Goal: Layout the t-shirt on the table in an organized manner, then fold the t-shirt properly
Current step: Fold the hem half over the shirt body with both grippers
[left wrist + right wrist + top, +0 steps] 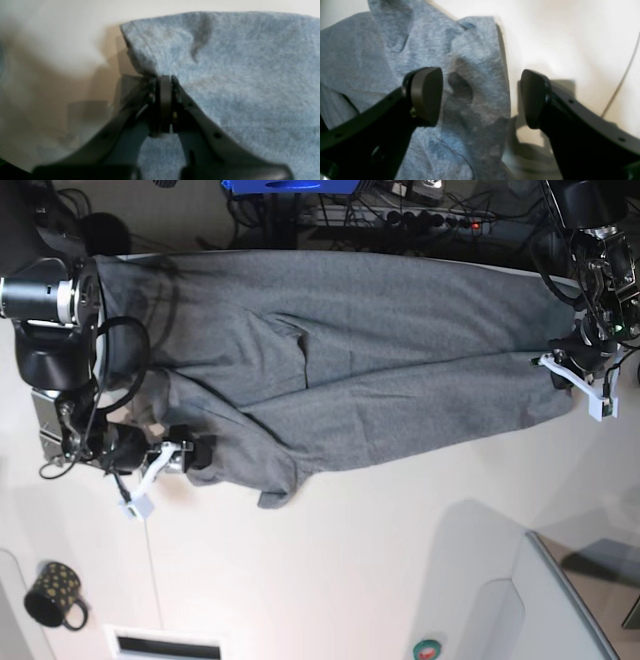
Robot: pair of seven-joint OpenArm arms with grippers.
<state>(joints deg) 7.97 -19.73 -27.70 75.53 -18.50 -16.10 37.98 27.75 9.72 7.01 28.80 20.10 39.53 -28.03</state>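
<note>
The heather-grey t-shirt (350,370) lies stretched across the far part of the white table (350,560), with creases near its middle. At the view's right, my left gripper (558,363) holds one end of it. In the left wrist view this gripper (165,81) is shut on the t-shirt (237,75) at its edge, close to a corner. My right gripper (203,453) is at the shirt's other end. Seen from the right wrist it (481,97) stands open, one finger (427,95) above crumpled t-shirt fabric (475,75), the other finger (535,97) above bare table (570,37).
A black dotted mug (55,595) stands at the near left of the table. A thin dark seam line (620,82) runs past the right gripper. A grey angled body (570,600) fills the near right corner. Cables and equipment (400,215) lie beyond the far edge.
</note>
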